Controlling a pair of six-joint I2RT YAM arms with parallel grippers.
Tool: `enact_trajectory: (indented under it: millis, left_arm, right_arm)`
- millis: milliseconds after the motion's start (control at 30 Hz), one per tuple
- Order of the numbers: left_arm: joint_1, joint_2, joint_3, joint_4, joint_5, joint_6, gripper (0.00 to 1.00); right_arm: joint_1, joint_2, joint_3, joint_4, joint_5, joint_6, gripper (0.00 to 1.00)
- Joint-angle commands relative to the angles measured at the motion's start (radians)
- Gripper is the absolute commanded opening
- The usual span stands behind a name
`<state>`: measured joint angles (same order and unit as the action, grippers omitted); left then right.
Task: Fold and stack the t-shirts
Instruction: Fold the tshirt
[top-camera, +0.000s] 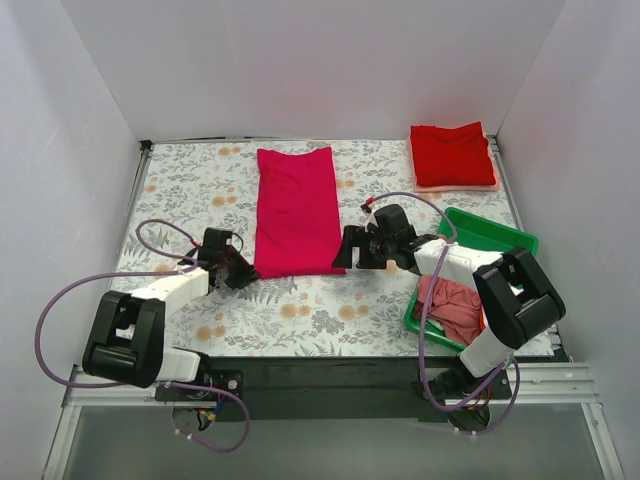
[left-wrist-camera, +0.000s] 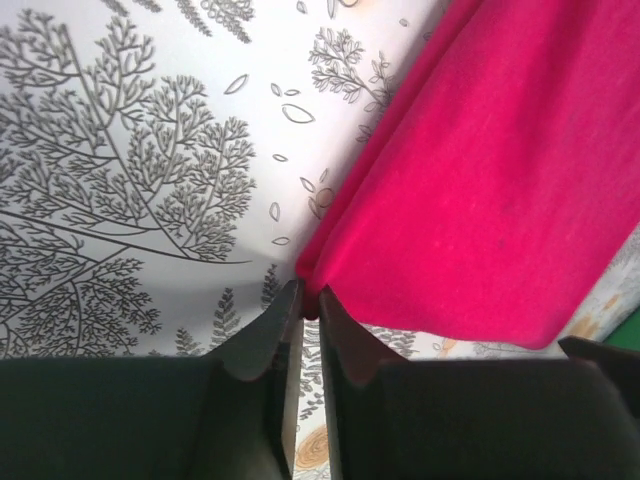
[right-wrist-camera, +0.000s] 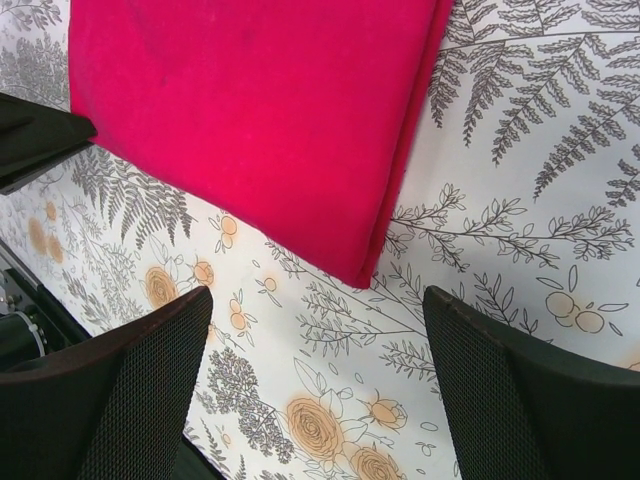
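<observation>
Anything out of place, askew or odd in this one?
Nothing stands out. The magenta shirt lies flat in a long fold, the red shirt sits folded at the far right corner, and the crumpled pink cloth is in the green tray.

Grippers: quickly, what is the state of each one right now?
Left gripper: jaws closed on a corner of the magenta t-shirt.
Right gripper: jaws open, holding nothing.
</observation>
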<state>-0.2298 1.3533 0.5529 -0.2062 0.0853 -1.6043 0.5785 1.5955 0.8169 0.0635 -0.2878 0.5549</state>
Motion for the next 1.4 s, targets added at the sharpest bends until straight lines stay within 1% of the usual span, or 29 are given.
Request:
enact_trajectory:
  millis: [0,33,267,300,333,400,567,667,700,867,900,1000,1100,1267,1367]
  left_arm:
    - [0.004,0.026,0.009,-0.013,-0.027,0.006,0.05]
    - [0.004,0.033,0.008,-0.013,-0.016,0.006,0.00]
    - [0.004,0.029,-0.013,-0.012,-0.009,0.030,0.00]
    - [0.004,0.024,-0.018,-0.013,-0.009,0.030,0.00]
    - [0.004,0.017,-0.019,-0.012,-0.007,0.032,0.00]
    - [0.004,0.010,-0.025,-0.012,-0.007,0.037,0.00]
    - [0.004,0.004,-0.025,-0.007,0.001,0.040,0.00]
    - [0.004,0.007,-0.031,0.001,0.008,0.041,0.00]
    - [0.004,0.007,-0.034,0.002,0.010,0.041,0.00]
    - [0.004,-0.011,-0.048,0.005,-0.001,0.014,0.00]
    - [0.004,-0.026,-0.054,0.014,0.002,0.014,0.00]
    - [0.003,-0.062,-0.070,0.014,-0.004,0.007,0.00]
    - [-0.003,-0.095,-0.094,0.017,0.014,-0.012,0.00]
    - [-0.045,-0.186,-0.175,0.010,0.017,-0.055,0.00]
    - [-0.104,-0.244,-0.228,-0.034,-0.004,-0.104,0.00]
  right_arm:
    - [0.007,-0.042,-0.007,0.039,-0.007,0.010,0.91]
    - [0.007,-0.040,-0.009,0.039,-0.008,0.010,0.89]
    - [0.040,0.009,0.017,0.038,-0.014,-0.004,0.78]
    - [0.041,0.017,0.022,0.036,-0.013,-0.004,0.75]
    - [0.043,0.033,0.036,0.035,-0.008,-0.001,0.70]
    - [0.046,0.049,0.047,0.029,0.012,0.000,0.63]
    - [0.047,0.096,0.068,0.006,0.053,-0.010,0.55]
    - [0.047,0.119,0.076,0.004,0.046,-0.009,0.47]
    - [0.047,0.124,0.080,0.004,0.039,-0.009,0.36]
    - [0.055,0.139,0.084,0.004,0.041,-0.013,0.20]
    - [0.055,0.142,0.087,0.004,0.041,-0.019,0.14]
    - [0.055,0.156,0.084,0.004,0.021,-0.023,0.01]
    - [0.067,0.141,0.059,0.002,0.013,-0.030,0.01]
    - [0.099,0.060,-0.050,-0.005,0.018,-0.033,0.01]
    - [0.138,0.006,-0.122,-0.010,0.029,-0.026,0.01]
